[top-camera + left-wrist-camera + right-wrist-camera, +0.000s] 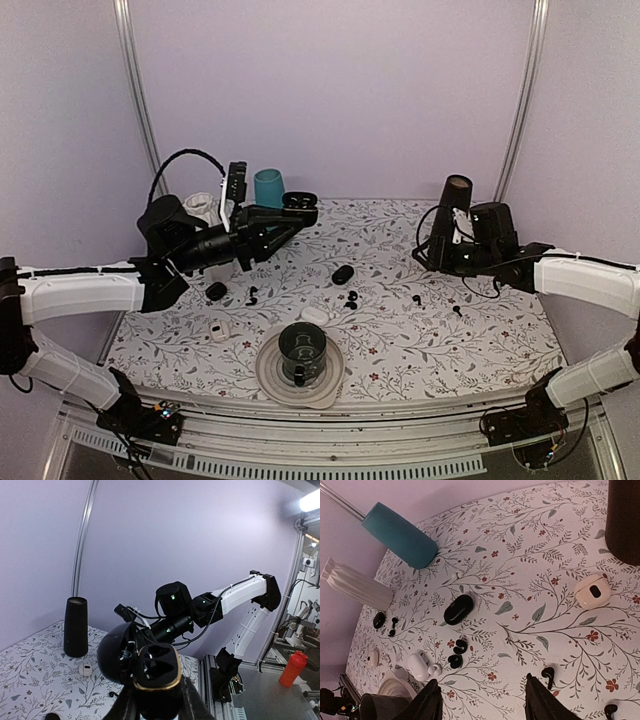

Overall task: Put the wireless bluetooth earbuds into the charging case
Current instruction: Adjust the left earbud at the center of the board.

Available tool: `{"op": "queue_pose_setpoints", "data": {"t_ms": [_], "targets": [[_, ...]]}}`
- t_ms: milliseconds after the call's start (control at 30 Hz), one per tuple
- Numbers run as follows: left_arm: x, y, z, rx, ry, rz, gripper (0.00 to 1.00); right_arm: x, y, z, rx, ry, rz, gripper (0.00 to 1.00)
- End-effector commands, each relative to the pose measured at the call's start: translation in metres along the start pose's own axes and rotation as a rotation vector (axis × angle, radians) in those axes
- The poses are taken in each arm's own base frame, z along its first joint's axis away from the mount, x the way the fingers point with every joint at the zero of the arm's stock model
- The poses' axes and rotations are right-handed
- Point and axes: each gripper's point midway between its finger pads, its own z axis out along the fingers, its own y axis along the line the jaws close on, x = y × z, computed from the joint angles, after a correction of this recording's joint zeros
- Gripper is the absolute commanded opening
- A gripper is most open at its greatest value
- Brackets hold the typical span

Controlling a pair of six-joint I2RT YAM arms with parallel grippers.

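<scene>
Earbuds (pixel 547 675), black, loose on the flowered surface (pixel 545 580), one near a finger of the right tool (pixel 482 687). Jaws of that tool apart, holding nothing. Charging case (pixel 159 672) open, lifted above the surface, gripped tight in the narrow left tool (pixel 159 705), both sockets empty.

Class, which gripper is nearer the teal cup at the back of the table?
Left. The left gripper, holding the open black case, is just right of the teal cup; the right gripper is far off to its right, near the tall black cylinder.
</scene>
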Motion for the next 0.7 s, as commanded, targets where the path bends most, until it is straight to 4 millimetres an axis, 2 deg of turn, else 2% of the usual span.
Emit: {"op": "queue_pose_setpoints", "data": {"t_ms": [0, 200, 533, 667], "targets": [[-0.013, -0.001, -0.005, -0.006, -0.032, 0.034, 0.0, 0.026, -0.035, 0.016, 0.077, 0.097, 0.076, 0.56], [-0.014, -0.001, -0.008, -0.014, -0.029, 0.036, 0.0, 0.054, -0.058, 0.035, 0.095, 0.212, 0.13, 0.52], [-0.015, 0.0, -0.011, -0.031, -0.032, 0.038, 0.0, 0.092, -0.085, 0.057, 0.162, 0.311, 0.176, 0.53], [-0.016, 0.0, -0.011, -0.031, -0.032, 0.042, 0.0, 0.1, -0.092, 0.062, 0.176, 0.304, 0.194, 0.55]]}}
